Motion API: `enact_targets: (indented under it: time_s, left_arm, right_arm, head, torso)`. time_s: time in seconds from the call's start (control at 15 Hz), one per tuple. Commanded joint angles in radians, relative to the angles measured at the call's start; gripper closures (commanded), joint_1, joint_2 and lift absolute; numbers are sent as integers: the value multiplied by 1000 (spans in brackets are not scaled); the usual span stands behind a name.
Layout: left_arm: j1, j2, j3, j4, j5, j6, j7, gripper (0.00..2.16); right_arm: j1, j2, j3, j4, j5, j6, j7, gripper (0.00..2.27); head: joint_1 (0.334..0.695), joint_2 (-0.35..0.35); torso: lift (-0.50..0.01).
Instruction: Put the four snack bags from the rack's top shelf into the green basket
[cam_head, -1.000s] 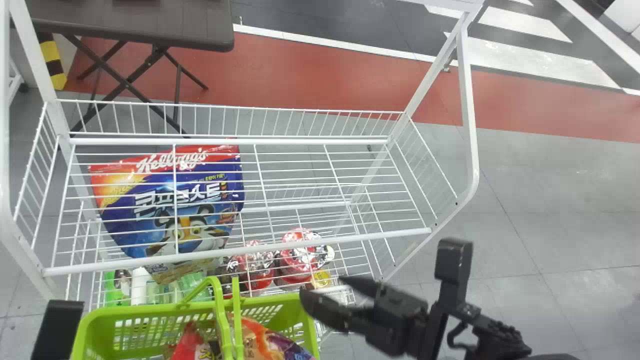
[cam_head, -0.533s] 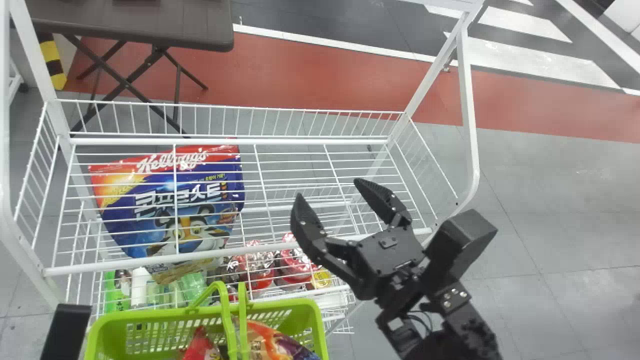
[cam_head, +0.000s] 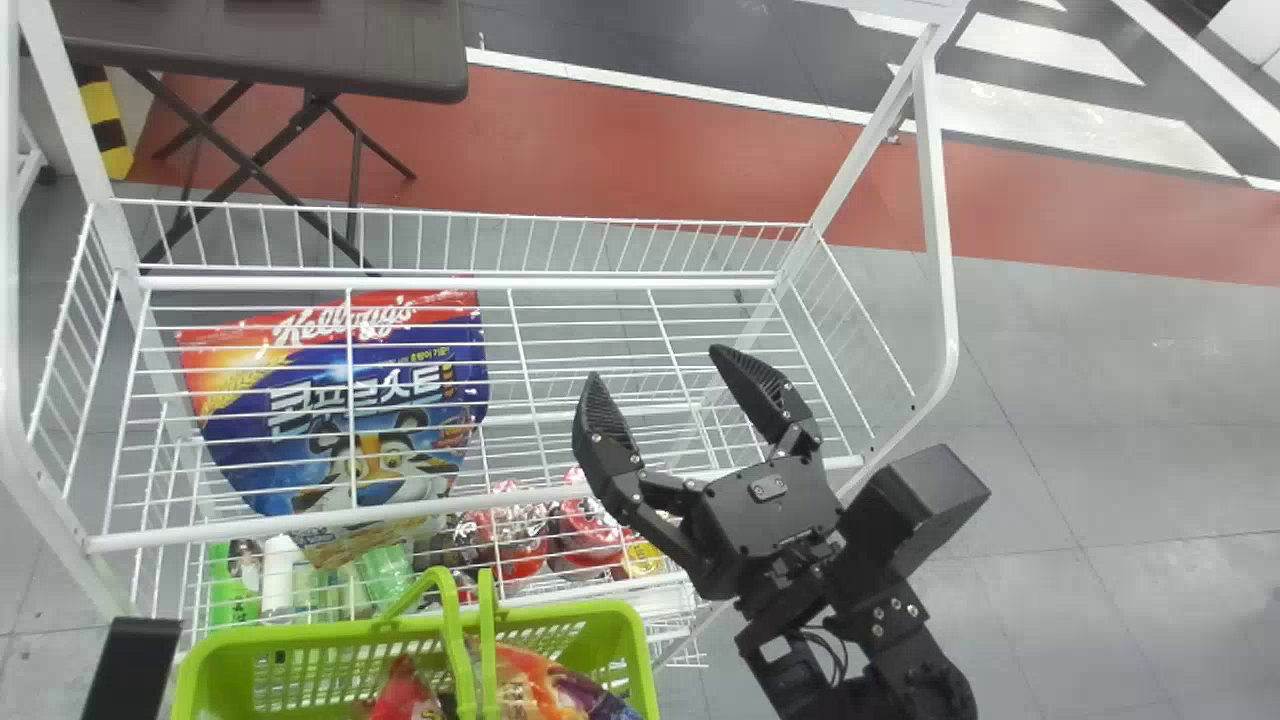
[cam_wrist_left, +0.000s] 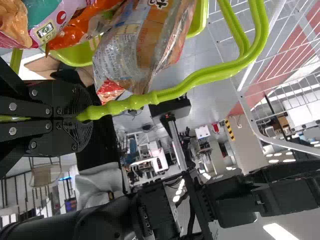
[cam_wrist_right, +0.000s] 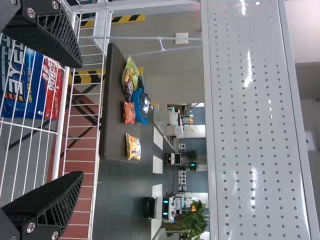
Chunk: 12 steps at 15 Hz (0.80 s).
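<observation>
My right gripper (cam_head: 655, 365) stands open over the right part of the rack's top shelf (cam_head: 560, 340) in the head view, nothing between its fingers. In the right wrist view, the right gripper (cam_wrist_right: 79, 119) shows widely parted fingers. At the bottom left of the head view is a black part of my left arm (cam_head: 130, 668). The left gripper (cam_wrist_left: 82, 112) is shut on the green basket handle (cam_wrist_left: 200, 80) in the left wrist view. Inside the green basket (cam_head: 200, 680) lie a red snack bag (cam_head: 402, 695) and an orange-and-purple one (cam_head: 550, 685).
A large blue-and-red bag (cam_head: 350, 400) lies beneath the top shelf's wires at left. Bottles (cam_head: 280, 575) and red-capped jars (cam_head: 590, 525) stand lower down. White rack posts (cam_head: 935, 200) rise at the sides. Behind is a dark table (cam_head: 260, 50); snack bags (cam_wrist_right: 129, 112) lie on it.
The right gripper has risen from beside the basket's right end to over the shelf, its fingers swinging forward and staying wide open. The basket has shifted slightly right and toward the bottom edge.
</observation>
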Motion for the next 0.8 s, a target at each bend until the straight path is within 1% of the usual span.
enact_targets:
  time_s: [0.0, 0.73]
  left_arm:
    - [4, 0, 2, -3, 0, 0, 0, 2145]
    - [9, 0, 5, -9, 0, 0, 1, 2145]
  right_arm:
    - [0, 0, 1, -1, -2, 2, -1, 39]
    - [2, -2, -2, -5, -6, -1, -9, 43]
  head:
    - [695, -350]
    - [695, -350]
  torso:
    - [0]
    - [0]
